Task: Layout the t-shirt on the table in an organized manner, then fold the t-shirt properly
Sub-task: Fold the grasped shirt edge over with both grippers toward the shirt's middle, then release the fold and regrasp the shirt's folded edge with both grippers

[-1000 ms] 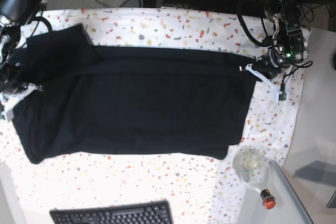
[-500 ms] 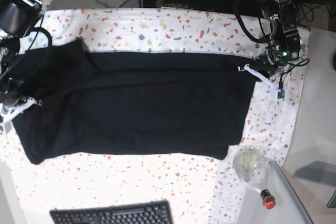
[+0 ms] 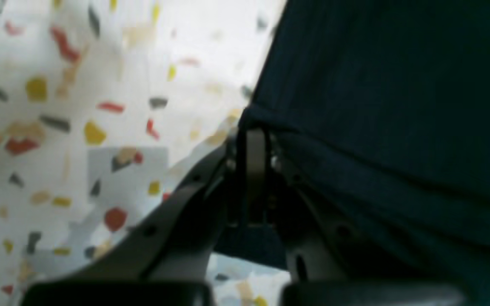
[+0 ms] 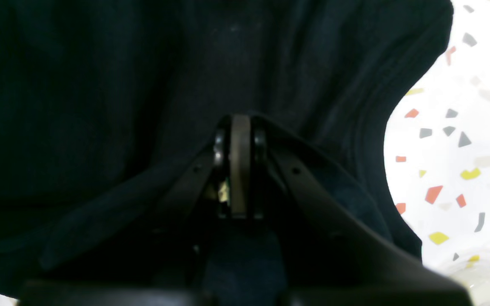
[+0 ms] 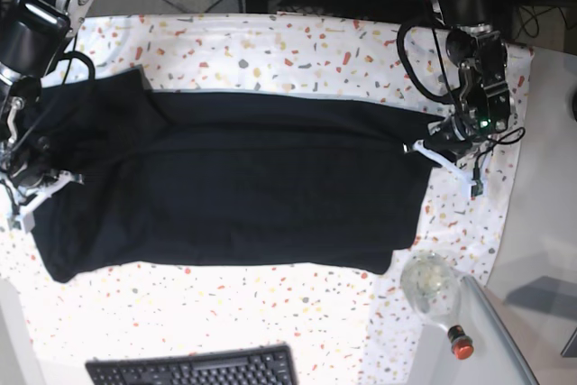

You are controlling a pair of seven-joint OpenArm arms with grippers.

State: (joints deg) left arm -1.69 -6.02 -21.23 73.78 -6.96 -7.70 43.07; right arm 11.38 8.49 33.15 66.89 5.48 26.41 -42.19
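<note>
The black t-shirt [image 5: 243,187] lies spread across the speckled table [image 5: 270,51], with its far part folded over toward the front. My left gripper [image 5: 422,147] is at the shirt's right edge in the base view. The left wrist view shows this gripper [image 3: 255,136] shut on a pinched fold of the t-shirt [image 3: 398,85] beside bare table [image 3: 58,85]. My right gripper [image 5: 41,188] is at the shirt's left end. In the right wrist view that gripper [image 4: 240,123] is shut on the dark t-shirt [image 4: 100,85], with table [image 4: 462,127] to its right.
A black keyboard [image 5: 194,369] lies at the table's front edge. A clear glass jar [image 5: 431,284] and a small red-capped object [image 5: 460,345] sit at the front right. A plain grey-white surface [image 5: 550,223] borders the right side. Cables and equipment run along the back.
Both grippers have moved toward the front of the table, pulling the shirt's folded far edge with them. The fold line now sits lower in the base view.
</note>
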